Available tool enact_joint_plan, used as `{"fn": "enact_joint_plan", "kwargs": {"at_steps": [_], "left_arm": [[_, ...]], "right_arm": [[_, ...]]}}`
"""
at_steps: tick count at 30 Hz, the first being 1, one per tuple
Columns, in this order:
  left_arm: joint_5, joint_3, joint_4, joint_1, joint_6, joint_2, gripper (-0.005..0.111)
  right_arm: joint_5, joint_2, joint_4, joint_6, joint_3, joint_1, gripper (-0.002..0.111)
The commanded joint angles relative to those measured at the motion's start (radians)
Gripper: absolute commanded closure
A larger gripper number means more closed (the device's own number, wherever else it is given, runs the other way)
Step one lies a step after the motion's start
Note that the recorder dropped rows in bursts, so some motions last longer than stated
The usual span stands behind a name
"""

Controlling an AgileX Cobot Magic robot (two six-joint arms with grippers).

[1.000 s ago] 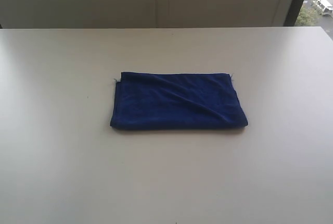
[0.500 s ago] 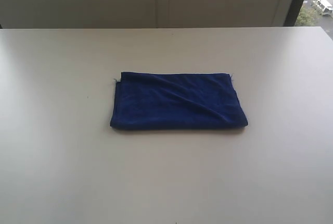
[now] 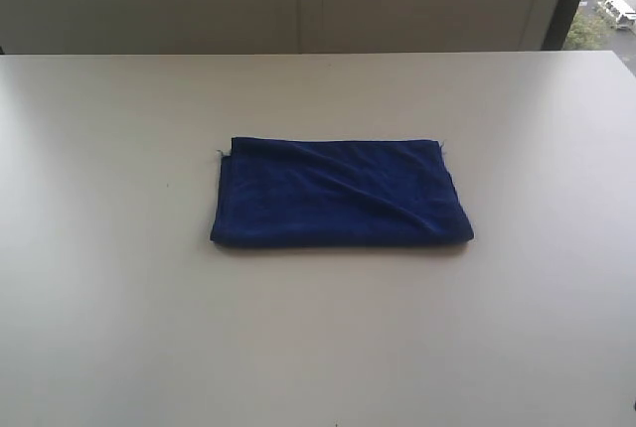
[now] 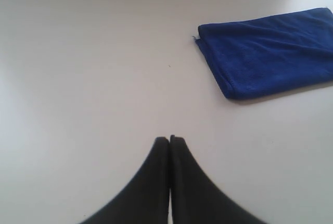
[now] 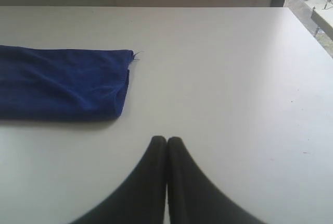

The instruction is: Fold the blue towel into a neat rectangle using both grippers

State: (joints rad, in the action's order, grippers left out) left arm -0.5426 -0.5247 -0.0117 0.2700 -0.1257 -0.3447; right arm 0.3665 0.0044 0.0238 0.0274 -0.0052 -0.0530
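Blue towel (image 3: 341, 194) centre of table (image 3: 119, 298), already folded, rect. w/ one diagonal ridge. Left gripper (image 4: 169, 139) & right gripper (image 5: 166, 139) clenched, empty, well clear. Prob. wrap-up: keep both off cloth; if tidying, press ridge flat, don't drag edges.

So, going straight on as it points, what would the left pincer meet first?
The left pincer would probably meet only bare table; the blue towel lies beside that line. Depth is unclear.
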Motion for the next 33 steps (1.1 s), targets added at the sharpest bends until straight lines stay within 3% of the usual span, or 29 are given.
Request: {"fn": "enact_joint_plan", "kwargs": {"at_steps": [1,13,26,33], "left_arm": [[-0.004,0.006,0.002,-0.002,-0.006,0.006,0.107],[-0.004,0.006,0.002,-0.009,-0.006,0.096,0.107],[-0.004,0.006,0.002,-0.159,-0.006,0.33,0.107],[-0.003,0.006,0.002,-0.168,-0.006,0.345,0.107]], "right_arm": [[-0.014,-0.004,0.003,0.003,0.005,-0.007,0.108],[-0.014,-0.004,0.003,0.003,0.005,-0.007,0.108],[-0.016,-0.004,0.003,0.003,0.005,-0.007,0.108],[-0.016,-0.004,0.003,0.003,0.005,-0.007,0.108]]}}
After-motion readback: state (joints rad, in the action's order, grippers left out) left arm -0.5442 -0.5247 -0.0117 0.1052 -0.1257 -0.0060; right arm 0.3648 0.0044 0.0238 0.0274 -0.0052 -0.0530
